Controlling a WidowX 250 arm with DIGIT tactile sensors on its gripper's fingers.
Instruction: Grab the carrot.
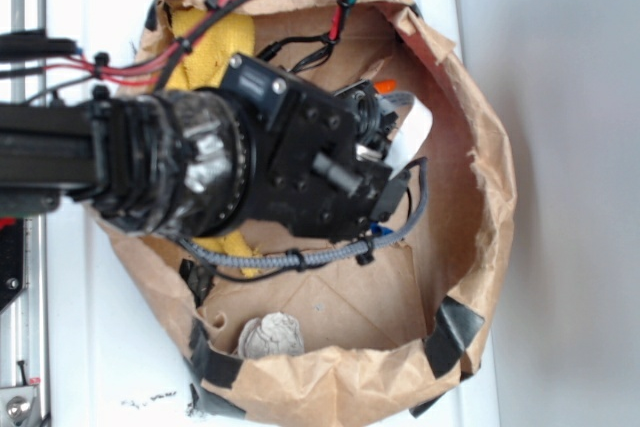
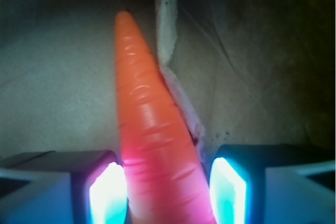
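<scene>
wrist view showed the carrot point(image 2: 149, 129) running lengthwise up the middle, its narrow tip pointing far and its thick part lying near, between the two lit pads point(image 2: 107, 192) of the tool point(image 2: 168, 195). the left pad touched or nearly touched the carrot's side, while a thin dark gap showed between the carrot and the right pad, so the jaws stood spread around it and not pinching it. the carrot rested on brown paper, with a pale torn paper edge point(image 2: 168, 24) running just beside it on the right.

exterior view showed the black arm point(image 1: 150, 162) reaching in from the left into a round brown paper bag point(image 1: 480, 197) with its rim rolled down, set on a white desk point(image 1: 90, 347). the tool point(image 1: 385, 132) hung low inside the bag, and only a small orange sliver of the carrot point(image 1: 385, 85) peeked out beyond it on the far side. a yellow cloth point(image 1: 215, 52) lay under the arm toward the far left of the bag, and a crumpled grey lump point(image 1: 268, 335) sat at the near side. black tape point(image 1: 455, 332) patched the bag's rim.
</scene>
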